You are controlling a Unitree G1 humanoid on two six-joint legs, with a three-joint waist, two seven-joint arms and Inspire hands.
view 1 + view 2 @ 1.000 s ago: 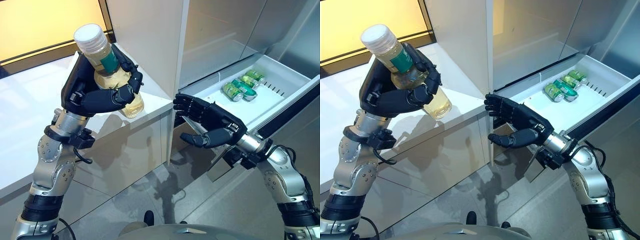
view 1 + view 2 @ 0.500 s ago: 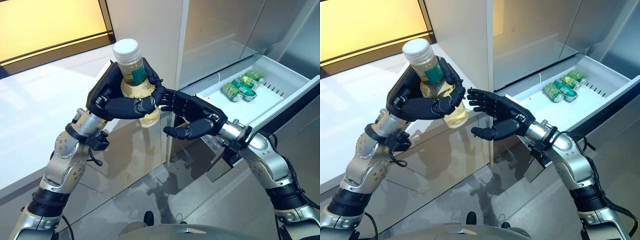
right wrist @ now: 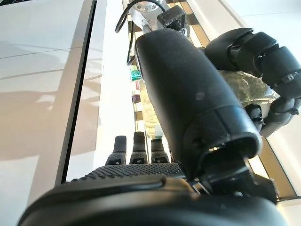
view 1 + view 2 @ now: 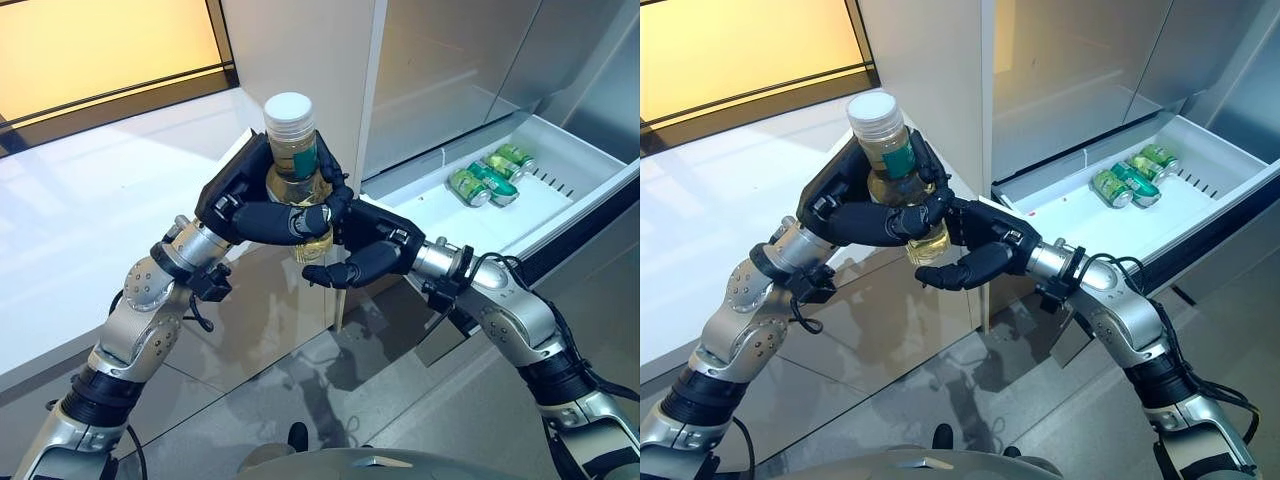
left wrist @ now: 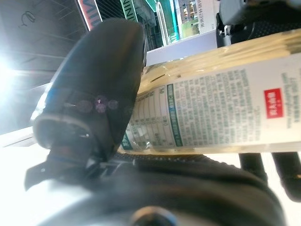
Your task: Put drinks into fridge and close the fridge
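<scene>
Since a second ago both arms have converged: the left hand (image 4: 262, 205) has carried the bottle (image 4: 296, 165) from the 10 o'clock part of the left eye view to the centre, and the right hand (image 4: 368, 247) has come away from the fridge's edge to meet it. In that view the bottle stands nearly upright, white cap at 12 o'clock, base at 6 o'clock, long axis leaning slightly toward 11. The left hand's fingers curl round its lower body; the right hand cups the base from 4 o'clock, fingers spread behind the bottle and thumb below, not clamped. The open fridge drawer (image 4: 430, 205) lies at 2 o'clock with green cans (image 4: 484, 176) at its far end. The right eye view shows the same: bottle (image 4: 894, 160) held over the white counter's (image 4: 720, 200) corner, well short of the drawer. The left wrist view has the thumb pressed onto the label, confirming that grip. The right wrist view shows its fingers straight beside the bottle, thumb not closed on it. This looks like a handover; done well, the right hand should wrap the body below the left hand's fingers and close fully before the left releases, keeping the cap upward.
</scene>
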